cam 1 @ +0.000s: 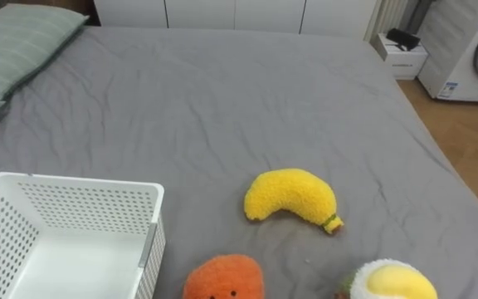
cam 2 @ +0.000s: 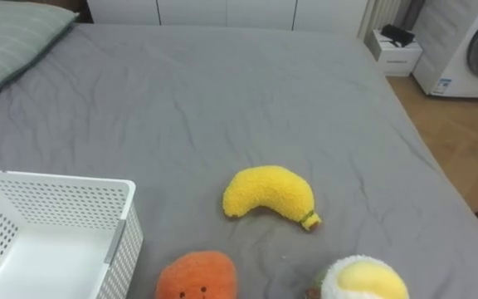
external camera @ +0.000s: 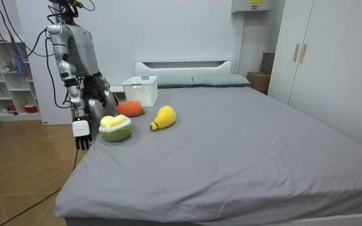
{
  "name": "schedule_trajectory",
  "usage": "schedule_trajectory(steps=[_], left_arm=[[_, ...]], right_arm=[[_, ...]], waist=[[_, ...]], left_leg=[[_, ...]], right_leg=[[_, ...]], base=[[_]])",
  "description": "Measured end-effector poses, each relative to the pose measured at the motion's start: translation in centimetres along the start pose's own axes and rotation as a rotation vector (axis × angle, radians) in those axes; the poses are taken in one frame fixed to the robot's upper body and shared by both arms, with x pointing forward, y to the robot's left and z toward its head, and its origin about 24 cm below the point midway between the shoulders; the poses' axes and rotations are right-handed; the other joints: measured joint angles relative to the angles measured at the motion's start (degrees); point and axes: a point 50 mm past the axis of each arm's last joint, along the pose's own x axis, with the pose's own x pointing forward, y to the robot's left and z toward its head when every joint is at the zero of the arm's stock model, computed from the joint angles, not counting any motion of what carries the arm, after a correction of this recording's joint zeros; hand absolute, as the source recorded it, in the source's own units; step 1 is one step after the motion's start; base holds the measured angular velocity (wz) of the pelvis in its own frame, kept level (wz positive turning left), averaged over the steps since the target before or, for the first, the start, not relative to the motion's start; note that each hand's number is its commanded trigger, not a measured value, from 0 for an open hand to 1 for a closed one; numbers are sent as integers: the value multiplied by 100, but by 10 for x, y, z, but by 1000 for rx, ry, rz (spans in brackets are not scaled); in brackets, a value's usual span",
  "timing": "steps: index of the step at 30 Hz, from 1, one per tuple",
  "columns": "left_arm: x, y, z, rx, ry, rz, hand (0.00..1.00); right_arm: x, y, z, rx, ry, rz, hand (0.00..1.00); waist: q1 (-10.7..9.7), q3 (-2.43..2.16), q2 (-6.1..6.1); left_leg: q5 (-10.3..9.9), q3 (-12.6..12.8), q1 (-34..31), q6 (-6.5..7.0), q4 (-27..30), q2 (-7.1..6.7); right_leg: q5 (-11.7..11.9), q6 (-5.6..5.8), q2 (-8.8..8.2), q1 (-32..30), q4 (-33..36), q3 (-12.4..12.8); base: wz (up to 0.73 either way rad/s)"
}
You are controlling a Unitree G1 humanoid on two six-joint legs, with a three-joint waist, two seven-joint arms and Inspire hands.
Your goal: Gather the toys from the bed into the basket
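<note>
I am standing at the side of the bed [cam 1: 222, 100] and looking down at it. In the room view my right hand [external camera: 82, 139] is hanging low by my leg, just beside the bed's edge. It is not touching any toy. It is too small there for me to tell if its fingers are spread or curled.

Three toys are lying on the gray sheet, all close to my side of the bed. The banana [cam 1: 291, 198] is lying a little further in, with its stem end pointing to my right. The orange toy [cam 1: 222, 279] is sitting nearest to me, just beside the basket [cam 1: 90, 191]. The round toy [cam 1: 388, 281], white and yellow on top, is lying to the right of the orange toy. No toy is touching another toy.

The basket is sitting on the bed at my left. It is white with lots of little holes. Nothing is lying in the part of it that I am seeing.

So I think the job is only just starting. No toy is picked up, and all three are waiting on the bed. I am guessing that the basket is where they are going. The orange toy looks like the easy one to begin with, since it is sitting right next to the basket.
</note>
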Motion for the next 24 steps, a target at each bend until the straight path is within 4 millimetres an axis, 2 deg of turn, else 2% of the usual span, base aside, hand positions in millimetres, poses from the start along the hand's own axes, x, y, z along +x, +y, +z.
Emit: schedule_trajectory(steps=[5,8,11,13,17,21,23,24], left_arm=[[0,0,-2,-1,9,-3,0],[0,-1,-3,-2,12,-3,0],[0,0,-4,-35,20,-3,0],[1,5,-6,-94,31,6,0],[1,9,-12,-143,52,29,0],[2,14,-19,-176,58,46,0],[3,19,-20,-200,61,63,0],[3,24,-21,-213,60,76,0]], right_arm=[[0,2,-5,15,24,17,0],[0,3,-14,106,59,24,0],[0,4,-25,273,99,28,0],[0,4,-35,448,133,25,0],[0,2,-43,697,162,7,0],[0,-15,-44,902,160,-51,0],[0,-32,-37,963,127,-104,0],[-2,-50,-29,997,80,-156,0]], waist=[[-17,-9,5],[-56,-14,6],[-172,-19,0],[-278,-20,-23],[-465,-24,-72],[-526,-21,-168],[-528,-18,-221],[-531,-23,-246]], left_leg=[[-1,-4,7,0,2,0],[1,-4,17,-1,5,1],[0,-11,1,-1,-2,1],[0,-11,40,-1,-38,2],[0,-9,56,-1,-38,0],[0,-10,56,2,-35,-6],[-1,-6,22,3,-34,-7],[-1,3,-10,5,-29,-9]], right_leg=[[0,0,-2,-1,0,-10],[0,-1,1,-4,10,-7],[-2,-2,0,6,6,-6],[-7,-6,4,49,0,6],[-12,-10,-2,68,-2,0],[-15,-13,-2,52,7,3],[-14,-12,-7,15,9,-3],[-9,-8,-10,-24,8,-2]], base=[[0],[0],[0],[0],[0],[-3],[-2],[-5]])
